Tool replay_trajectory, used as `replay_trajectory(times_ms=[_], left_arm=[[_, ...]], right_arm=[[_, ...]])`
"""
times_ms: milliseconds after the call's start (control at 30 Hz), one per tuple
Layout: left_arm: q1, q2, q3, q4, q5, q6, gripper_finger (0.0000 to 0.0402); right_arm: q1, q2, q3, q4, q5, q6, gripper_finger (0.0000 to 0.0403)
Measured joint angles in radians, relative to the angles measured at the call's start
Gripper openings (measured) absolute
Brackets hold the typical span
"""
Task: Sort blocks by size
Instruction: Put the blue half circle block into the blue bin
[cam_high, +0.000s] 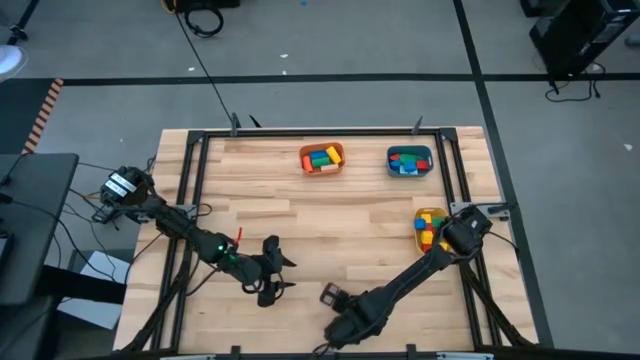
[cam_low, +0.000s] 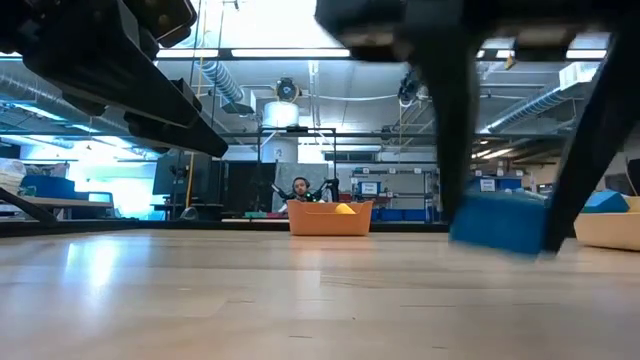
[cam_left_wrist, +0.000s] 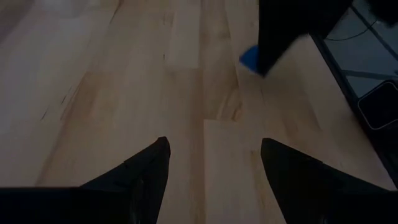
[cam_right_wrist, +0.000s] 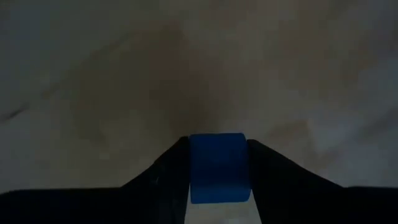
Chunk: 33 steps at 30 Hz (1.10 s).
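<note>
Where wooden table (cam_high: 330, 225) lies, warehouse beyond (person seated (cam_low: 299, 189))

lit: bright ceiling strips, low view | glare: pale sheen on worktop (cam_low: 200, 290) | blur: near arms | right wrist: dim, soft

Table (cam_high: 330, 225): pale wood planks, smooth, slight sheen, visible grain. Frame (cam_high: 195, 150) around it: black metal. Blue block (cam_right_wrist: 217, 167): smooth, matt, looks plastic or painted. Gripper fingers (cam_left_wrist: 143, 177): dark, matt. Orange bin (cam_low: 330, 218), frame centre: plain matt plastic look. Floor (cam_high: 350, 40): grey, matt.
</note>
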Motion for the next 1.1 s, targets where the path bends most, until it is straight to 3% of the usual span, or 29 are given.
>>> replay_trajectory(times_ms=[167,333,567,700,800,933,1100], left_arm=[[0.0,0.0,0.0,0.0,0.0,0.0,0.0261],[0.0,0.0,0.0,0.034,0.0,-0.011,0.0261],[0.0,0.0,0.0,0.043,0.0,-0.031,0.0261],[0.0,0.0,0.0,0.052,0.0,-0.031,0.0261],[0.0,0.0,0.0,0.055,0.0,-0.031,0.0261],[0.001,0.0,0.0,0.055,-0.011,-0.031,0.0261],[0.001,0.0,0.0,0.055,-0.019,-0.022,0.0261]], right_arm=[[0.003,-0.048,0.0,-0.132,0.022,0.246,0.0142],[0.014,-0.147,-0.076,-0.201,0.147,0.406,0.0142],[0.051,-0.451,-0.494,-0.02,0.325,0.668,0.0142],[0.037,-0.664,-0.743,0.047,0.527,1.054,0.0142],[-0.006,-0.832,-0.903,0.045,0.671,1.306,0.0142],[-0.103,-1.031,-1.087,0.048,0.85,1.492,0.0142],[-0.357,-1.232,-1.223,0.049,0.857,1.579,0.0142]])
